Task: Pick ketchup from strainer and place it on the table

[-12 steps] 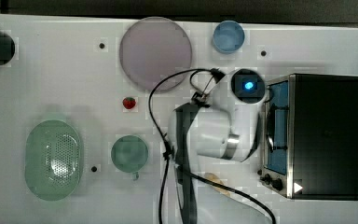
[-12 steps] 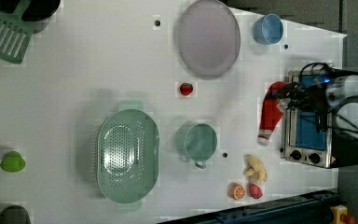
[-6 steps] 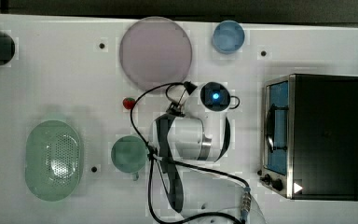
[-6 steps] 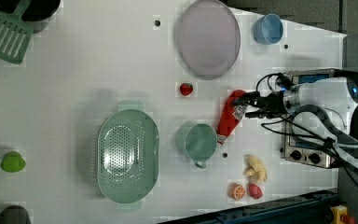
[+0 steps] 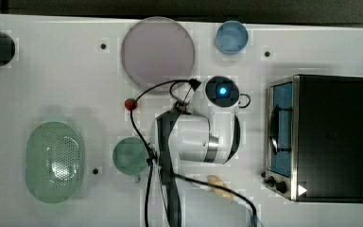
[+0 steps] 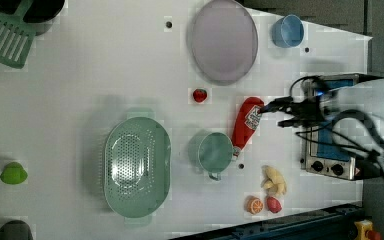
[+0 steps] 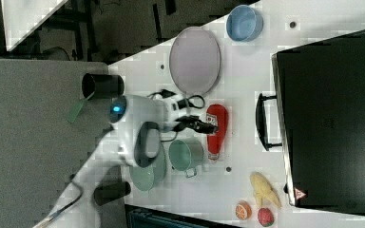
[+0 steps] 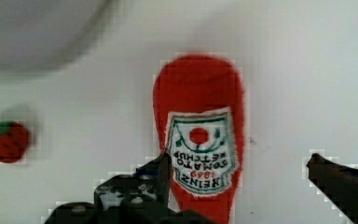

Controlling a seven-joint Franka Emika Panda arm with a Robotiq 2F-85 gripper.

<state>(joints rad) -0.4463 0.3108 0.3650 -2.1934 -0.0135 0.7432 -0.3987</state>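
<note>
You see the ketchup bottle point(image 6: 247, 123) lying flat on the white table point(image 6: 80, 90), centre-right of the left view, beside the green cup point(image 6: 214, 152) | gripper point(image 8: 240, 179) fingers point(image 8: 161, 175) spread, released, straddling its label | strainer point(image 6: 136, 166) sits lower left.

In the left view, the ketchup point(image 6: 246, 124) lies flat on the table point(image 6: 80, 90), just to the left view's right of the cup point(image 6: 215, 152) and below the plate point(image 6: 223, 40). The strainer point(image 6: 137, 166) sits well to the left view's left, the strawberry point(image 6: 199, 95) between plate and cup.
</note>
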